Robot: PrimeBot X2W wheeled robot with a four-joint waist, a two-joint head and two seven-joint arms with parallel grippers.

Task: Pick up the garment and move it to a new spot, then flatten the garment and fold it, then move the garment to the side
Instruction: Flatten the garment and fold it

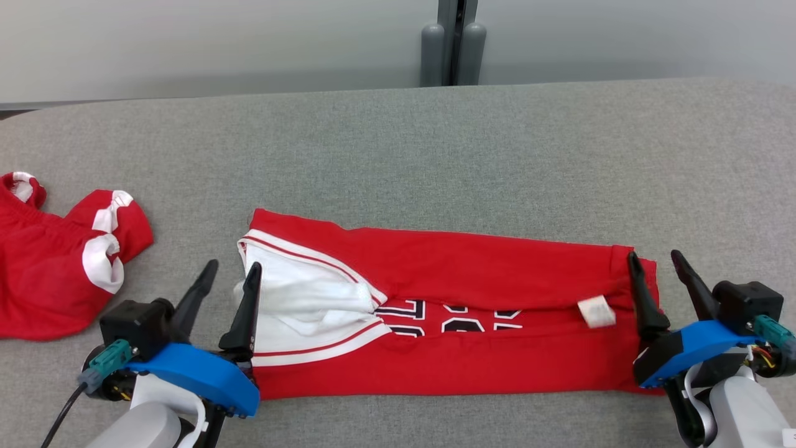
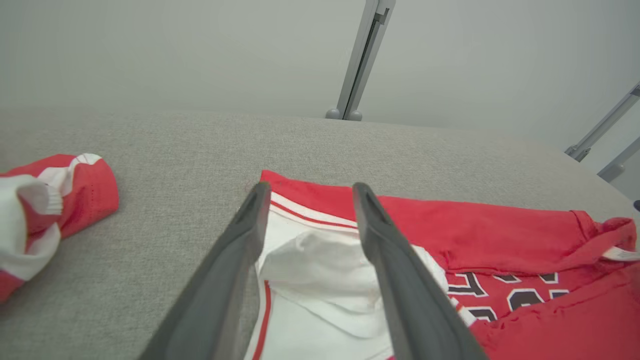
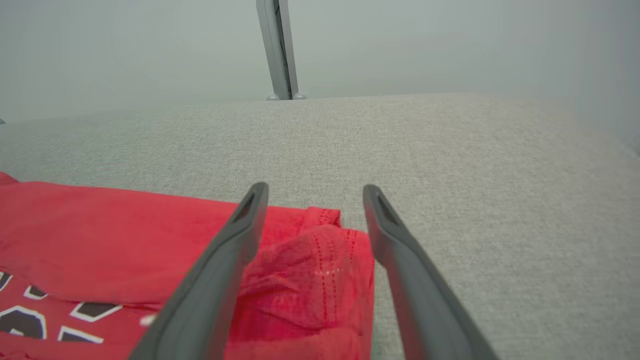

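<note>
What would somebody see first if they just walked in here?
The bright red garment catches the eye first. It lies folded into a long strip across the middle of the grey table, with black-and-white lettering peeking out of the fold. The robot's dark jaws stand open at each end of it, and a second red-and-white garment sits crumpled on the robot's far left.

Gray table beyond the folded garment lies open; a second red garment (crumpled) crowds the left.
</note>
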